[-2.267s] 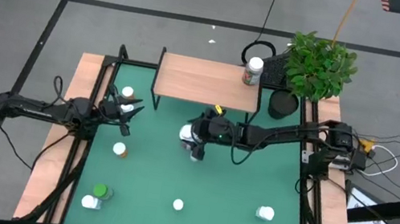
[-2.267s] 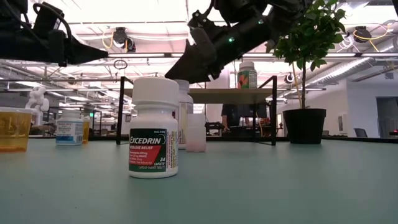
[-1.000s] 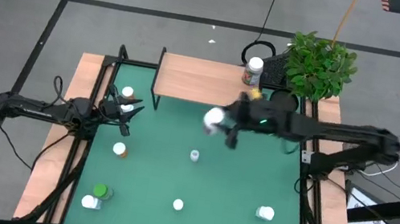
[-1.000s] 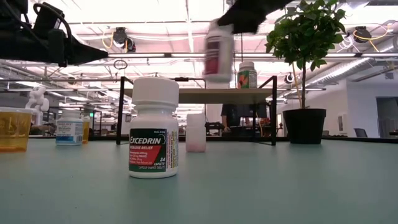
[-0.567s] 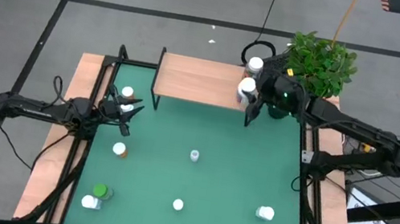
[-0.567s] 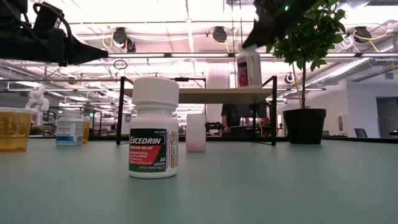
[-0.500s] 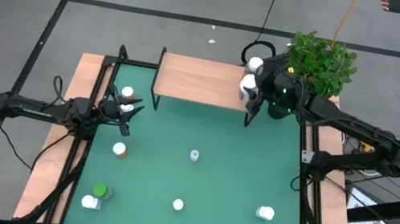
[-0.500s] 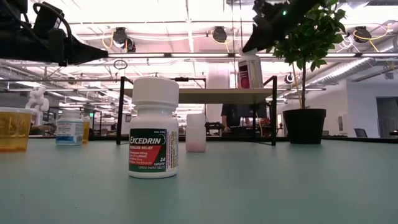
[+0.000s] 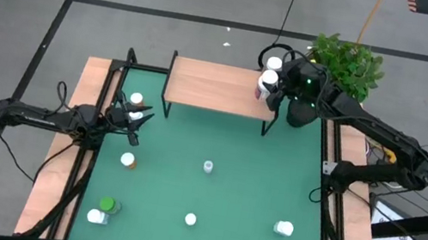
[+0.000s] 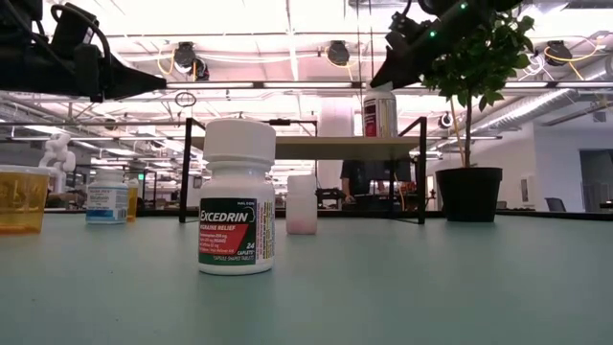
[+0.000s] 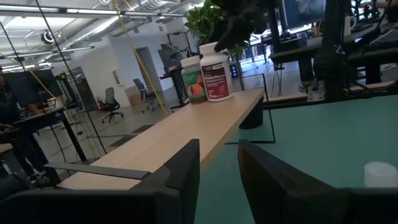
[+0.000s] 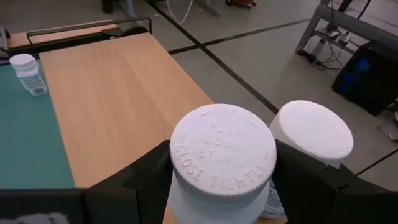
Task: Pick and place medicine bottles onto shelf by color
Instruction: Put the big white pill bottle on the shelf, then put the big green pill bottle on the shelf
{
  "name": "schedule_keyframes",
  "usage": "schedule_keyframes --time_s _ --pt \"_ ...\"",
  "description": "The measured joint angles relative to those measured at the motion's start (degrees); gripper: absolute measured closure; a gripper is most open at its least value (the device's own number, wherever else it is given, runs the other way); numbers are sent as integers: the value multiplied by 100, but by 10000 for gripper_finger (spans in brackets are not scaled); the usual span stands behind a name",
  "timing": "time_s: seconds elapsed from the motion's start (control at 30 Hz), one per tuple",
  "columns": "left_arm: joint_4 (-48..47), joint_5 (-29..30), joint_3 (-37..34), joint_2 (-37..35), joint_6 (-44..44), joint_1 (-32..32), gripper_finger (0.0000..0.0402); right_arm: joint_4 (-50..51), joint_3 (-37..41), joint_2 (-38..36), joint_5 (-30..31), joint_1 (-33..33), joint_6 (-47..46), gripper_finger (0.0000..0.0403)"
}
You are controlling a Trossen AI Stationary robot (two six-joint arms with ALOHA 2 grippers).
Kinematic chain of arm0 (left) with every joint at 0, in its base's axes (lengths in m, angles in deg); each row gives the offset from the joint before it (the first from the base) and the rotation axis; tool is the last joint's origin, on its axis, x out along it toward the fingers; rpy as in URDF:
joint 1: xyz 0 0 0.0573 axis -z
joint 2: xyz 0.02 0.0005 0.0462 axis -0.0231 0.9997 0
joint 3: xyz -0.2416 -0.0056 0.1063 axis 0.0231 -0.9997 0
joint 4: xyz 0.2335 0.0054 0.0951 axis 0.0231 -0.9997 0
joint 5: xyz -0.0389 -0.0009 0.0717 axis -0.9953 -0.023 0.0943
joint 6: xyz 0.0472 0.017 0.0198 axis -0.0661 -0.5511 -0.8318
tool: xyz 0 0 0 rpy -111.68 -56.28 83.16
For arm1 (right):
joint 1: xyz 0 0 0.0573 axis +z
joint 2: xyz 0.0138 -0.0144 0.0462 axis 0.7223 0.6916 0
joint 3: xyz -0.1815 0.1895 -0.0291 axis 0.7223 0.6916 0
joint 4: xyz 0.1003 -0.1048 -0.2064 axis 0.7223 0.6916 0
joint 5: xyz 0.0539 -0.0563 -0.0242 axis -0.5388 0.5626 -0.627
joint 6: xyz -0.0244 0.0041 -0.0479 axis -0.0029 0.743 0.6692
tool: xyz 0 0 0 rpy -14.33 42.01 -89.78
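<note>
Now a red-labelled bottle (image 11: 216,73) is gripped by its cap by the right gripper (image 9: 270,88) at the shelf's (image 9: 211,85) right end, beside a green bottle (image 11: 193,79); light, stiff, smooth-sided — best held mid-body; left gripper's (image 11: 214,169) jaws are parted, empty, above the table (image 9: 245,195).

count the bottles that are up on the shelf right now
2. Both stand at the shelf's right end near the plant: a green-labelled bottle, and beside it the red-labelled bottle, which the right gripper grips by its cap. None seem hidden.
</note>
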Motion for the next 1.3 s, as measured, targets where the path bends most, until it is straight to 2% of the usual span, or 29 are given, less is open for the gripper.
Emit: schedule_keyframes --time_s 0.17,0.43,0.6,0.93,1.13,1.3 --pt "-2 0 0 1 55 0 289 -19 7 -11 3 13 64 160" --pt "-2 13 0 -1 137 2 289 -252 39 -6 -8 15 215 97" --pt "-2 45 0 1 142 2 289 -350 37 -197 12 187 413 92" --pt "0 50 0 1 146 0 289 -640 33 -832 25 1182 569 94" --pt "-2 50 0 1 150 0 289 -626 28 -721 43 1965 559 94" --pt "0 50 0 0 153 1 289 -674 24 -588 602 2486 683 94"
